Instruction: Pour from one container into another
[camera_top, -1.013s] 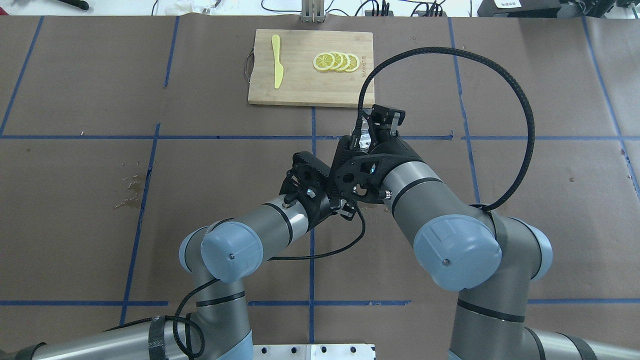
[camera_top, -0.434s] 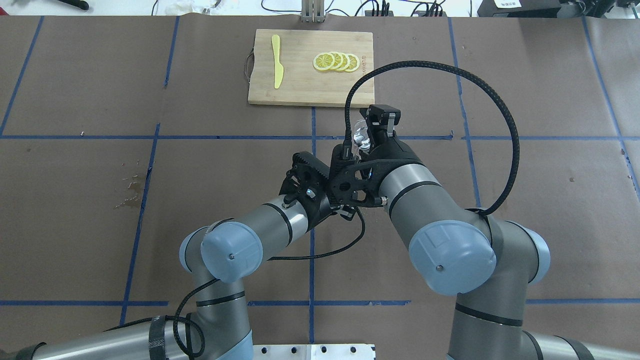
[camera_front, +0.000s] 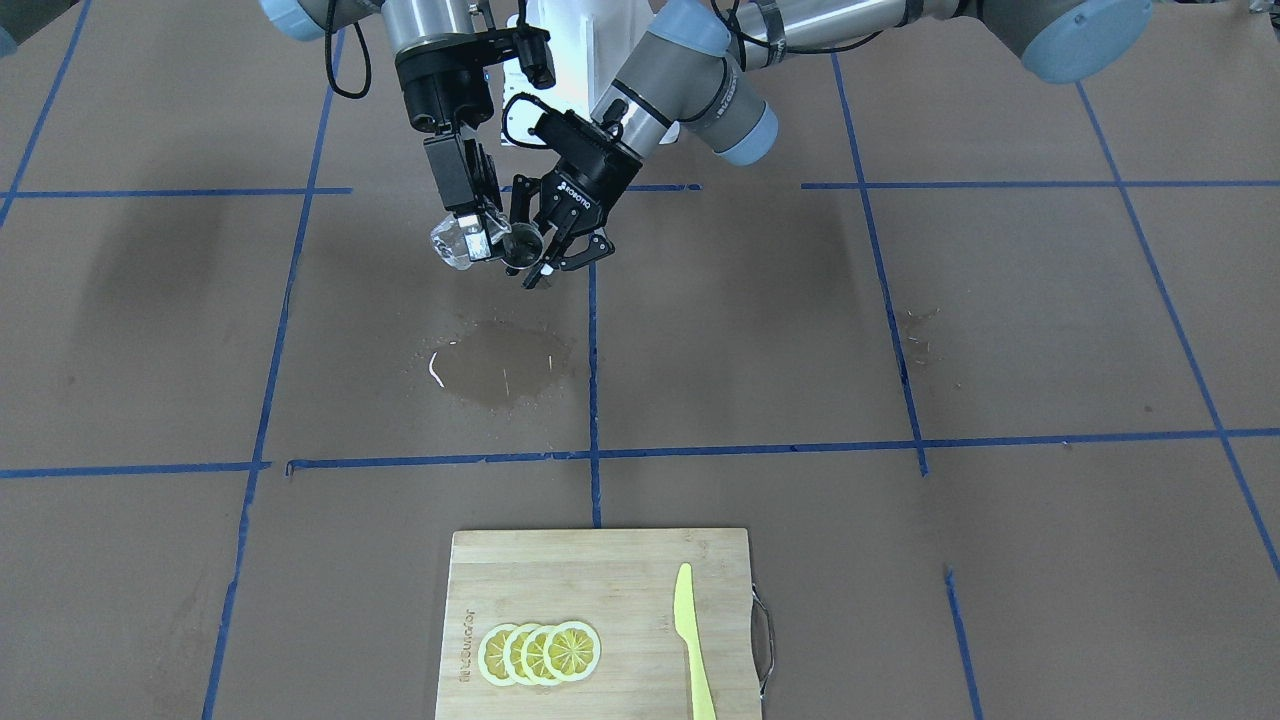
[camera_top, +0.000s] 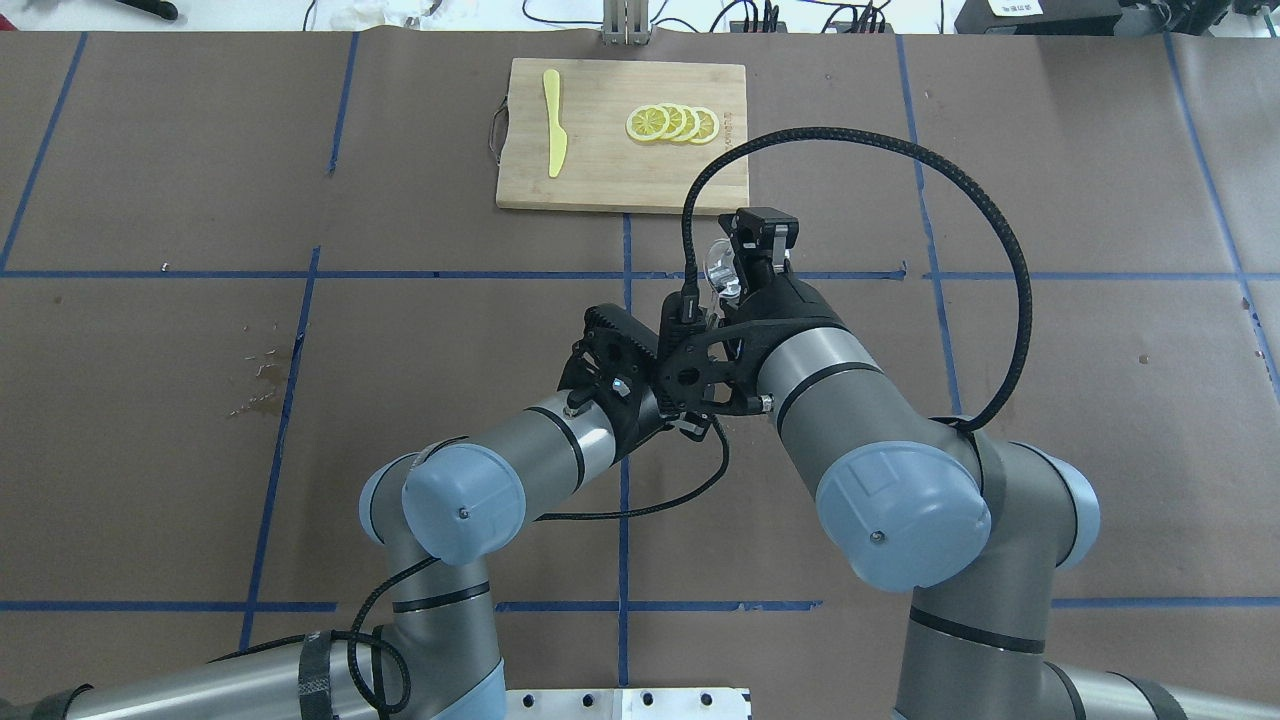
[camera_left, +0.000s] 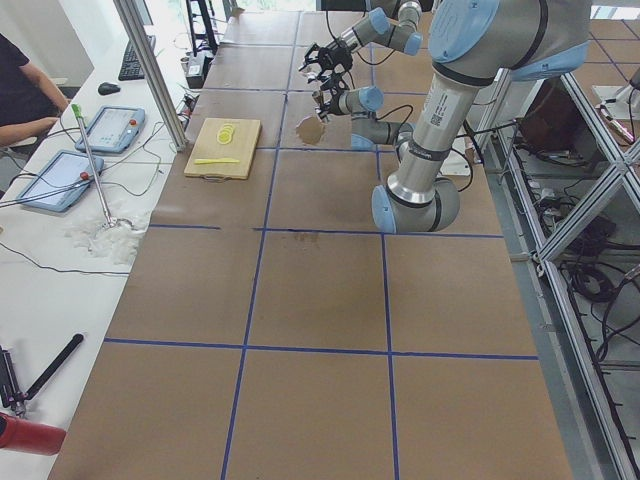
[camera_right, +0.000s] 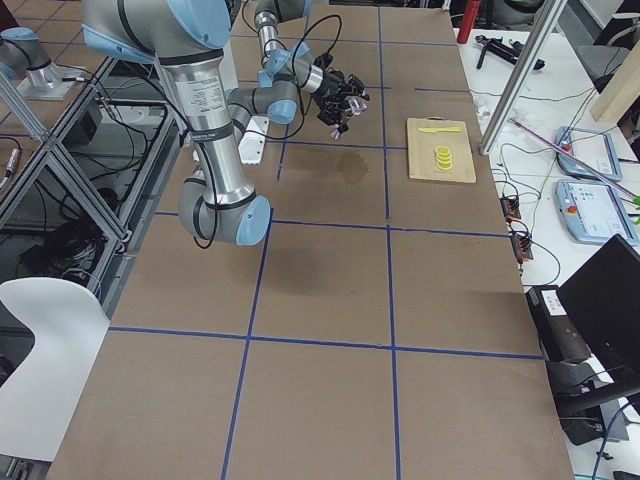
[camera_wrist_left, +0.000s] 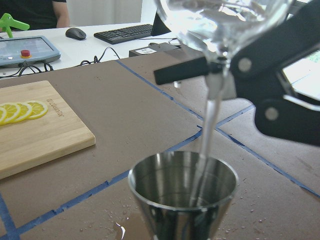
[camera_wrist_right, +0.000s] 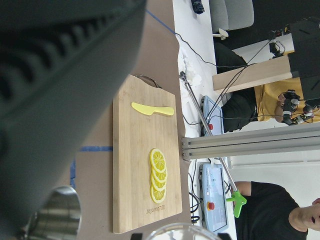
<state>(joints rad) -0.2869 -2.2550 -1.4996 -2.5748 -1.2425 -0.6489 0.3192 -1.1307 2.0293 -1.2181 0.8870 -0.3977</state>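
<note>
While R gripper (camera_front: 480, 232) clamps tilted glass (camera_wrist_left: 220, 20), L gripper (camera_front: 545, 255) grips jigger (camera_wrist_left: 182, 192) below; rims apart, water stream (camera_wrist_left: 207, 130) between.

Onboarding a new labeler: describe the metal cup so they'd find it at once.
Look above the wet patch mid-table. There the left gripper holds the metal cup upright under the tilted glass in the right gripper. It is the shiny steel cone; the glass is clear.
</note>
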